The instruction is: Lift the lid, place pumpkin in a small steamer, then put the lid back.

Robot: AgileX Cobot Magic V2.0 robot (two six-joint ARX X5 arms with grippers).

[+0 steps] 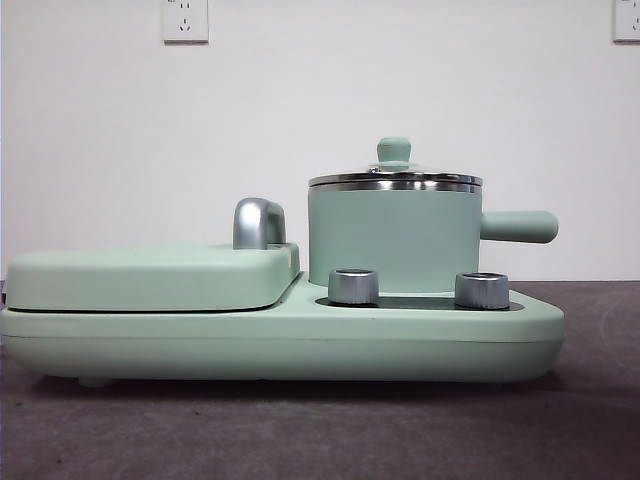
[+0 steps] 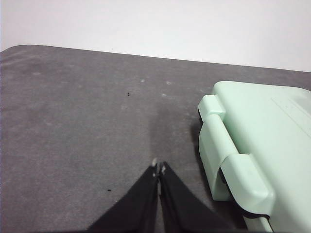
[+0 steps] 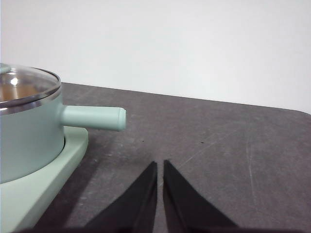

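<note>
Nearest, front view: grey table (image 1: 320, 440), bare in the foreground. On it, wide mint-green base (image 1: 280, 340) with two steel dials (image 1: 353, 286) along its near edge, in front of the pot. Flat rectangular cover (image 1: 150, 275) closed over the base's left part; curved steel handle (image 1: 258, 222) rising from its right end. Steamer (image 1: 393, 238) upright on the base's right part, just behind the dials, stubby side handle pointing right. Lid (image 1: 394, 178) seated level on the steamer's rim, mint knob uppermost. Pumpkin not seen in any view.

Left gripper (image 2: 158, 167) low over bare table just beside the cover's end, apart from it; fingers pressed together, holding nothing. Right gripper (image 3: 160, 165) over bare table near the steamer's handle, not touching it; fingers nearly together, thin gap between tips, holding nothing.

Farthest: white wall (image 1: 320, 100) with two sockets (image 1: 185, 20).
</note>
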